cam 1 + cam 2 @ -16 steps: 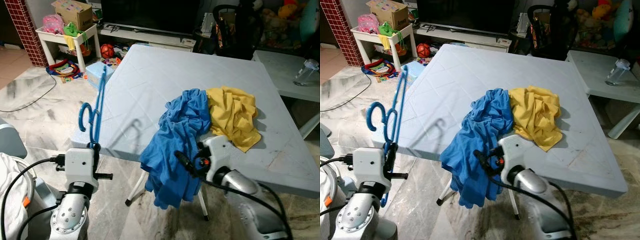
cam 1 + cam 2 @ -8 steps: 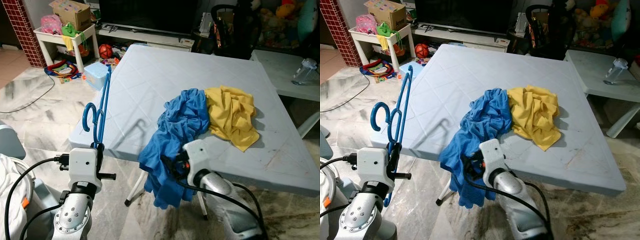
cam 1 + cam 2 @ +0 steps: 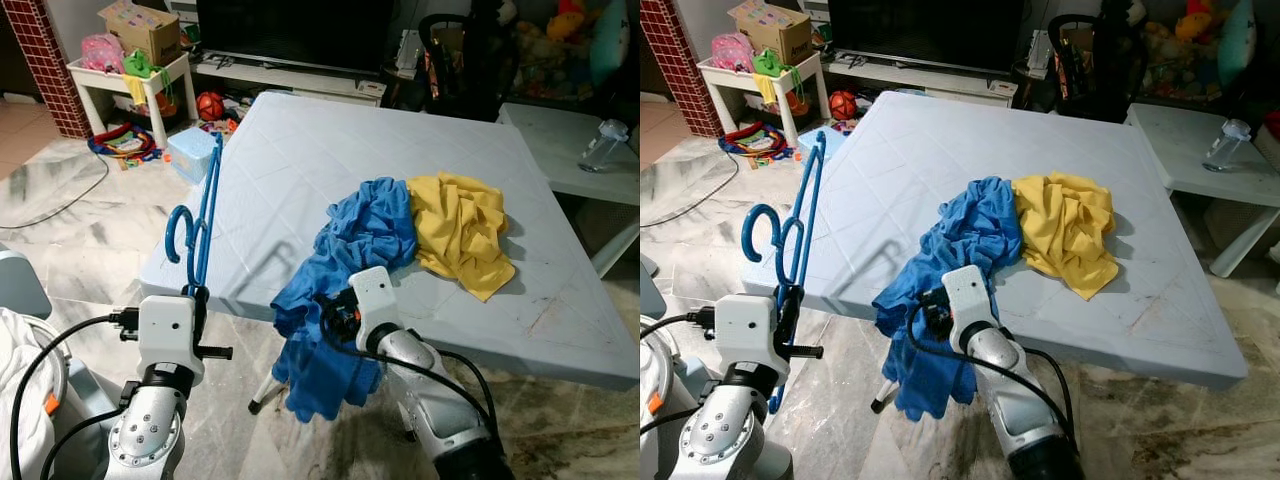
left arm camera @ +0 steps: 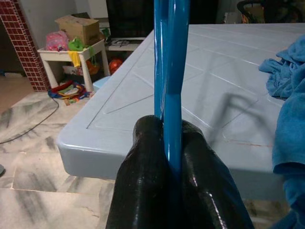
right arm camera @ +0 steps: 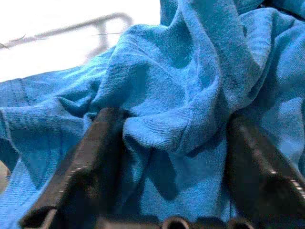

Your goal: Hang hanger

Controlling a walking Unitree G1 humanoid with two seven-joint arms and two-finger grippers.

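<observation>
Toys clutter the floor behind a pale blue table [image 3: 300, 170]. At its near edge, the left gripper [image 4: 172, 143] clamps a blue hanger [image 3: 197, 225] upright; the right gripper [image 5: 171, 143], fingers spread wide, presses into the blue shirt [image 3: 345, 270].

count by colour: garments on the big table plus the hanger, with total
Blue: 2, the blue garment draped over the table edge, and the hanger held upright in the left gripper
Yellow: 1, the yellow garment lying beside the blue one
Total: 3
</observation>
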